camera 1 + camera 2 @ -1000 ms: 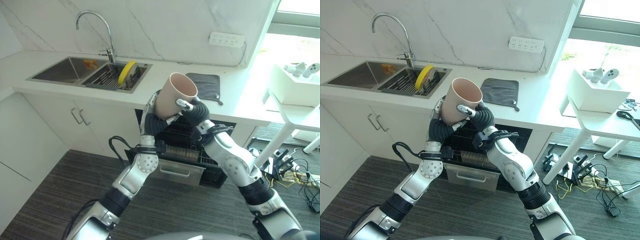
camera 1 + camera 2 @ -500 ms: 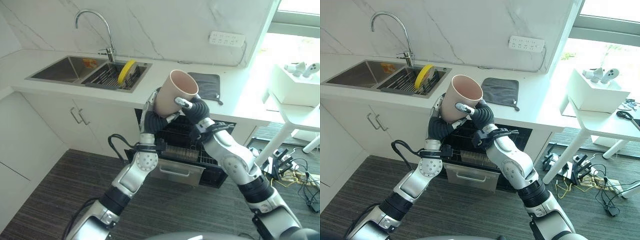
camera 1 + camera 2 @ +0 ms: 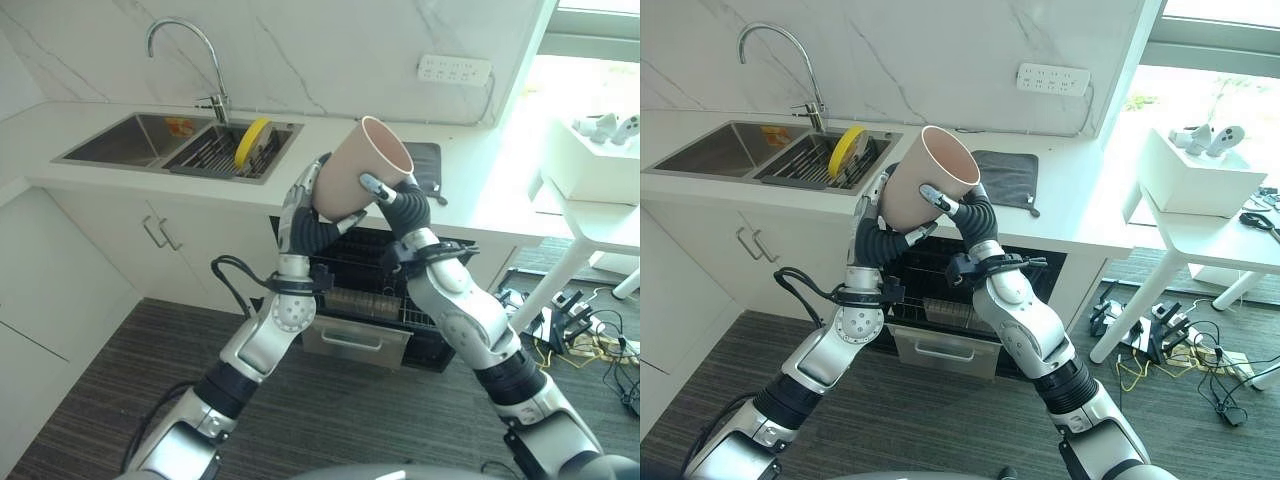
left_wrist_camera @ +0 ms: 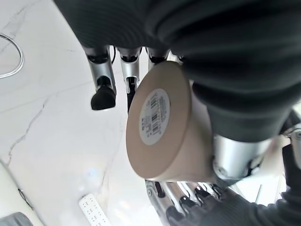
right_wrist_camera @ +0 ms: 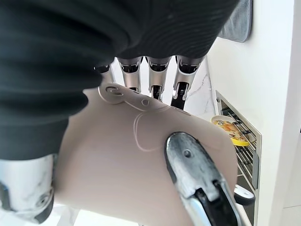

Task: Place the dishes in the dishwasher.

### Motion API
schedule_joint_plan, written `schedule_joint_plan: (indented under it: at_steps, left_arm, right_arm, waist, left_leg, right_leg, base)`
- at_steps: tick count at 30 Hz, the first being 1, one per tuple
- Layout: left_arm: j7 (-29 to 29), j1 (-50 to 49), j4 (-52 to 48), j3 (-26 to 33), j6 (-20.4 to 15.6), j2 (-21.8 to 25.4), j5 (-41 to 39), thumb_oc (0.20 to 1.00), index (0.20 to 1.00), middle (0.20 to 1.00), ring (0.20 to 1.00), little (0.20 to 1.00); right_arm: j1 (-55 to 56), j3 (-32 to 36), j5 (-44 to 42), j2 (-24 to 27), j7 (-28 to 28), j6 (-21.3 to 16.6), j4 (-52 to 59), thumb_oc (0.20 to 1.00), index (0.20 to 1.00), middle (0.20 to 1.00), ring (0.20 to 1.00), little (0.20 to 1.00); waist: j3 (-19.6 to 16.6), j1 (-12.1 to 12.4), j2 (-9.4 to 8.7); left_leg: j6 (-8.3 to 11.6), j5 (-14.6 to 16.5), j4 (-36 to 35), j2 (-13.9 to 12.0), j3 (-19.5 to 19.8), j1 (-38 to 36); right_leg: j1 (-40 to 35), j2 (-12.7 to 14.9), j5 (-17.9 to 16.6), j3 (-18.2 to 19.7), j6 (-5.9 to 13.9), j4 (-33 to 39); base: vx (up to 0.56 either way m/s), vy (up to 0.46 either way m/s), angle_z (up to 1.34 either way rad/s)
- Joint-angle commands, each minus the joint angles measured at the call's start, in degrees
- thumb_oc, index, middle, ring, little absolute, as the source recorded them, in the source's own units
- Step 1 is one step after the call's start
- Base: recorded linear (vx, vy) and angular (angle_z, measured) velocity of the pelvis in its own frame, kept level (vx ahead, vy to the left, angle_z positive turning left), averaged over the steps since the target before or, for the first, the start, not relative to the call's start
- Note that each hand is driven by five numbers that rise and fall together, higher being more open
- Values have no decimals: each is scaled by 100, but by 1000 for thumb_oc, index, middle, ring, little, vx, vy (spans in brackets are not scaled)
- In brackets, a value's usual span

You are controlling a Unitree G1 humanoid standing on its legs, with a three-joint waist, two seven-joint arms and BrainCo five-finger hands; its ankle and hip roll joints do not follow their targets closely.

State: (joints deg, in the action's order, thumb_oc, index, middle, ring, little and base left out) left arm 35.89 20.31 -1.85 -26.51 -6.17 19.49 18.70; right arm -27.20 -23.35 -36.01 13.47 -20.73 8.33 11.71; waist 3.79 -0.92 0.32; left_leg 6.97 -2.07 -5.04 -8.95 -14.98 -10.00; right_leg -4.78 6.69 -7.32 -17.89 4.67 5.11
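A tall beige cup [image 3: 362, 170] is held in the air between both hands, above the counter edge and the open dishwasher [image 3: 372, 300]. Its mouth tips up toward the right. My left hand [image 3: 301, 205] wraps the cup's lower left side, with its thumb under the wall. My right hand [image 3: 402, 204] grips from the right, its thumb [image 5: 195, 181] pressed on the cup's side [image 5: 141, 165] and its fingers behind. The cup's base with a barcode label [image 4: 155, 115] faces the left wrist. A yellow plate [image 3: 253, 142] stands in the sink rack.
The dishwasher's wire rack [image 3: 940, 300] is pulled out below the counter. A double sink [image 3: 140, 140] with a faucet [image 3: 190, 45] lies to the left. A grey cloth [image 3: 1008, 172] rests on the counter. A white table [image 3: 1200, 200] and floor cables [image 3: 1180, 360] sit to the right.
Both hands have lifted the cup higher and a little to the right, and its mouth has tipped further to the right.
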Motion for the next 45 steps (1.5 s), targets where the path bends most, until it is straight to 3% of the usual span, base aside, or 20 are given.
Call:
schedule_joint_plan:
  at_steps: [1,5,6,7,11,13,16,17,18,19,20,23,26,30,34,38,40,45]
  left_arm:
    - [-134,642,-337,-461,-535,212,212,200,200,200,200,200]
    - [-534,598,-413,-484,-599,159,-256,200,200,200,200,200]
    - [-632,585,-409,-500,-542,154,-387,758,758,758,758,758]
    - [-661,564,-403,-499,-495,162,-481,1000,1000,1000,1000,1000]
    - [-901,486,-411,-389,-596,219,-787,1000,1000,1000,1000,1000]
    - [-1288,413,-573,-282,-517,268,-992,1000,1000,1000,1000,1000]
    - [-1541,239,-699,-98,-528,346,-1333,1000,1000,1000,1000,1000]
    - [-1589,139,-826,-6,-549,348,-1542,1000,1000,1000,1000,1000]
    - [-1593,37,-877,70,-574,348,-1608,1000,1000,1000,1000,1000]
    - [-1558,54,-801,139,-587,365,-1705,1000,1000,1000,1000,1000]
    - [-1563,89,-733,190,-628,376,-1711,1000,1000,1000,1000,1000]
    - [-1725,11,-863,520,-520,577,-1738,1000,1000,1000,1000,1000]
    - [-1911,-6,-1002,790,-427,783,-1900,1000,1000,1000,1000,1000]
    - [-2074,-141,-1072,1089,-402,885,-2050,1000,1000,1000,1000,1000]
    - [-2357,-192,-938,1288,-37,1088,-2078,1000,1000,1000,1000,1000]
    - [-2815,78,-778,1414,414,1456,-2727,1000,1000,1000,1000,1000]
    - [-2767,284,-687,1438,578,1695,-2902,1000,1000,1000,1000,1000]
    - [-2829,646,-654,1465,902,1923,-2530,1000,1000,1000,1000,1000]
  right_arm:
    - [-847,171,81,-248,-118,-490,312,200,200,200,200,200]
    - [-842,181,79,-266,-75,-504,309,200,200,200,200,200]
    - [-832,183,75,-265,-70,-524,301,200,200,200,200,200]
    - [-816,191,73,-247,-65,-526,318,200,200,200,200,200]
    - [-654,320,630,-91,23,-504,433,200,200,200,200,200]
    - [-442,567,902,180,135,-453,733,200,200,200,200,200]
    - [-121,882,1006,461,235,-493,1046,200,200,200,200,200]
    - [-25,1037,957,669,274,-522,1178,200,200,200,200,200]
    - [60,1141,947,837,337,-624,1246,200,200,200,200,200]
    - [43,1189,966,958,400,-777,1234,200,200,200,200,200]
    - [24,1214,1001,998,449,-869,1177,200,200,200,200,200]
    - [585,1558,890,1147,761,-1061,1401,200,200,200,200,200]
    - [1023,1802,829,1273,887,-1199,1378,200,200,200,200,200]
    - [1316,2059,882,1409,1003,-1155,1358,200,200,200,200,200]
    - [1310,2226,944,1633,976,-1054,1219,200,200,200,200,200]
    - [890,2290,1015,1832,1062,-1032,985,200,200,200,200,200]
    - [576,2231,936,1984,1075,-970,910,200,200,200,200,200]
    - [190,2176,999,2009,1158,-951,757,200,200,200,200,200]
  waist:
    - [14,59,-102]
    - [15,58,-87]
    - [16,57,-79]
    - [17,49,-75]
    - [1,25,-72]
    - [-10,-42,-67]
    - [31,-148,-54]
    - [228,-113,-155]
    - [372,-37,-168]
    - [501,-41,-165]
    - [540,-107,-142]
    - [724,-144,-89]
    - [776,-143,-192]
    - [816,-130,-231]
    - [982,-62,-241]
    - [1398,-62,-208]
    - [1694,-131,-159]
    - [2007,-241,-104]
  left_leg:
    - [-66,404,4,-265,-256,-110]
    - [-66,395,4,-273,-267,-102]
    - [-64,386,4,-279,-279,-100]
    - [-62,381,4,-282,-288,-101]
    - [-45,320,4,-339,-370,-75]
    - [-35,278,4,-385,-454,-54]
    - [-63,221,4,-269,-633,-159]
    - [-84,497,907,-116,-388,165]
    - [-2,369,1064,-192,33,582]
    - [53,170,691,-361,133,707]
    - [13,156,588,-422,-88,605]
    - [-71,203,501,-286,93,503]
    - [-130,277,442,-201,-15,449]
    - [-170,347,593,-171,-67,532]
    - [-123,427,1109,-245,10,954]
    - [-16,505,1834,-397,136,1717]
    - [1,572,2249,-500,169,2130]
    - [-74,907,3115,-613,323,2874]
  right_leg:
    - [-501,473,701,-111,442,-11]
    - [-499,464,709,-118,433,-11]
    - [-499,463,709,-125,431,-11]
    - [-499,459,709,-123,428,-11]
    - [-519,445,720,-197,415,-11]
    - [-531,394,745,-241,377,-11]
    - [-568,237,806,-158,280,-11]
    - [-583,247,841,73,165,-150]
    - [-581,233,925,306,167,-281]
    - [-521,269,1021,410,242,-378]
    - [-399,300,1045,304,236,-465]
    - [11,440,1103,292,410,-1082]
    - [86,556,954,211,576,-994]
    - [2,554,913,223,572,-858]
    - [86,553,1002,278,504,-987]
    - [589,575,1190,389,384,-1434]
    - [1103,621,1345,499,294,-1955]
    - [2117,758,1656,716,208,-3122]
  base:
    - [0,0,0]
    - [0,0,0]
    - [-3,-36,0]
    - [2,-46,0]
    - [15,-103,1]
    - [12,-177,7]
    - [54,-110,16]
    - [22,11,12]
    - [-1,118,8]
    - [-7,245,10]
    - [4,262,-14]
    - [67,221,-58]
    - [30,59,-43]
    - [38,20,10]
    - [-19,-33,5]
    - [-231,-35,-7]
    - [-264,57,-14]
    - [-133,48,-3]
